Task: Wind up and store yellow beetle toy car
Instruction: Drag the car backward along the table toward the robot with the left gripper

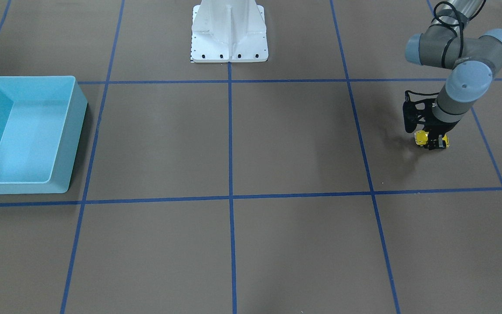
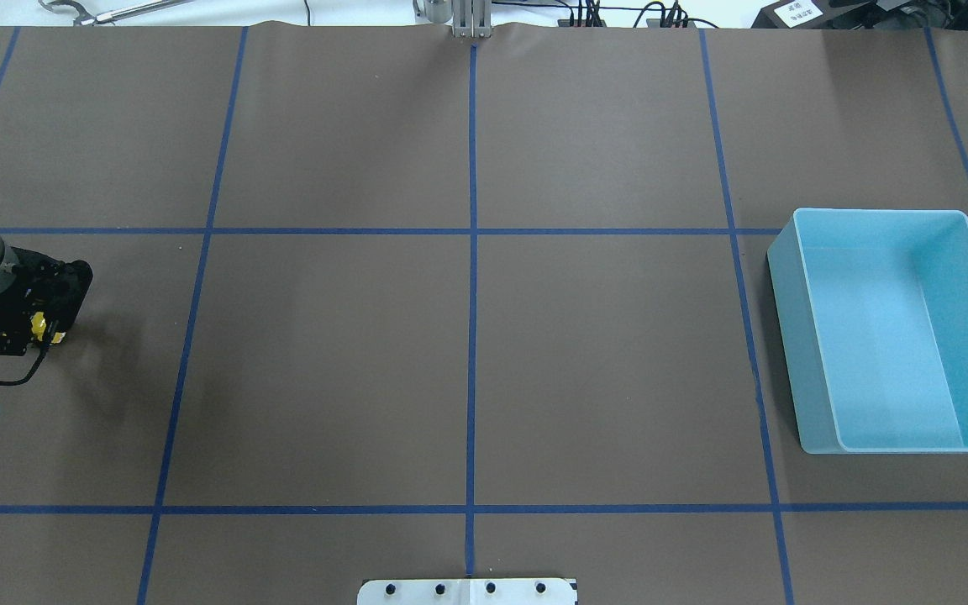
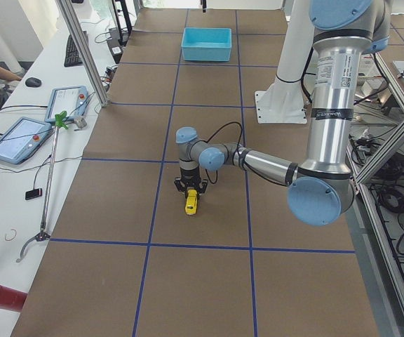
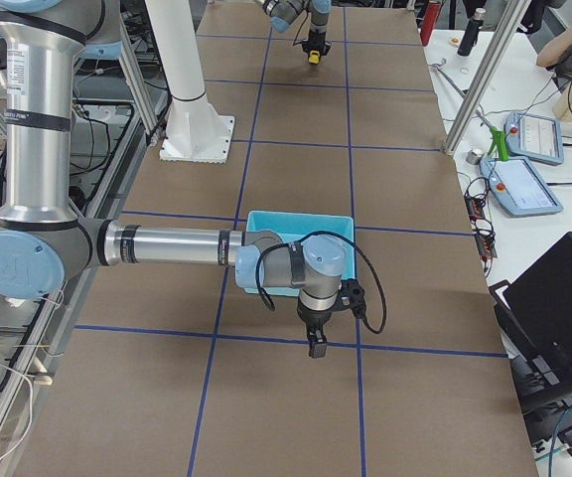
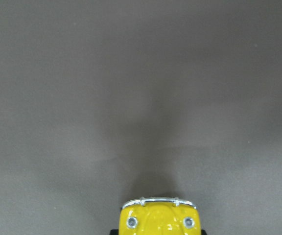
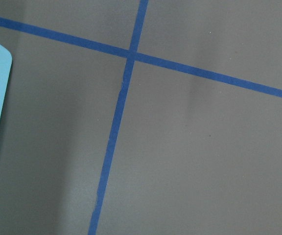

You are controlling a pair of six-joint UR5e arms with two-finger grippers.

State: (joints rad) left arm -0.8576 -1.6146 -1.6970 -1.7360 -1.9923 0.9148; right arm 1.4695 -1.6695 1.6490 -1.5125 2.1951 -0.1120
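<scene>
Yellow gloss suggests the toy car [image 1: 421, 138], pinched by its flanks in my left gripper [image 1: 432, 142] at the table's [image 1: 277, 139] left end, is light, hard and slippery; my right gripper [image 4: 316, 344], near the bin [image 4: 301, 221], I cannot tell open or closed.

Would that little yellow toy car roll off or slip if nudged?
Unlikely to roll now: the toy car is held in the left gripper. Its glossy rounded shell looks stiff, possibly slippery. Tiny beside the left gripper, so probably light.
</scene>
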